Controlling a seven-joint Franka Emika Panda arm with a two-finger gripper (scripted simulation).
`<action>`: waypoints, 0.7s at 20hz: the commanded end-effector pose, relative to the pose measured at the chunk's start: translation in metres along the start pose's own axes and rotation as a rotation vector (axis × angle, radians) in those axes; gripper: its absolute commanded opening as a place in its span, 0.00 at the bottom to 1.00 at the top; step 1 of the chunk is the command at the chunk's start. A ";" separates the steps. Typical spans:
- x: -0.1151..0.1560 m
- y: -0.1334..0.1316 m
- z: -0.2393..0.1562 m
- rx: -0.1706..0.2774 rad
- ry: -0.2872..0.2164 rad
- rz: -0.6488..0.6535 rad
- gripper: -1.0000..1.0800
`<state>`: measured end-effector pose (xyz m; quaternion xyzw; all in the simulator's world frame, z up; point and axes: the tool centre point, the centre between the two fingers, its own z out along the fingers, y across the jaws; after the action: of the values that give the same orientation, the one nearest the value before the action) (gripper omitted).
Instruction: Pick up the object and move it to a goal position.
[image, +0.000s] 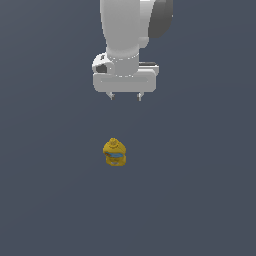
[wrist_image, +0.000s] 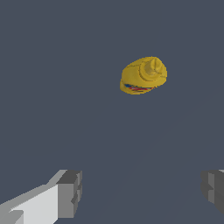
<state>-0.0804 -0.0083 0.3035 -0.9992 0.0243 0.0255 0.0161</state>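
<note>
A single Panda arm is shown above a plain dark grey surface (image: 50, 200), with its gripper (image: 125, 96) pointing straight down and its two fingertips (image: 112, 95) spread apart, nothing being held between them. The object (image: 115, 153), a small mustard-yellow lumpy item with a rounded knob on top and a light-blue patch on its side, rests on the surface well apart from the gripper, nearer to the exterior camera and slightly toward the exterior view's left of the gripper's centre line. In the wrist view the object (wrist_image: 143, 75) is seen ahead of the open fingers (wrist_image: 70, 193), off the line between them, and a thin red-and-blue band is visible along its lower edge. No goal marker can be made out in either view. The object is judged to be light and rigid, being far smaller than the gripper, and its uneven, rounded shell is expected to offer little flat contact, so that slipping or rolling under a closing grasp is a risk. A hold across the broad lower body, below the knob and low toward the surface, is judged the most secure; the knob itself is considered too small and rounded to be pinched reliably. The pick-up is judged not yet begun.
</note>
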 end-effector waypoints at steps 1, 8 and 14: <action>0.000 0.000 0.000 0.000 0.000 0.000 0.96; 0.000 0.006 -0.012 -0.011 0.011 0.019 0.96; 0.000 0.007 -0.014 -0.012 0.013 0.019 0.96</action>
<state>-0.0799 -0.0160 0.3171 -0.9992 0.0346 0.0193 0.0096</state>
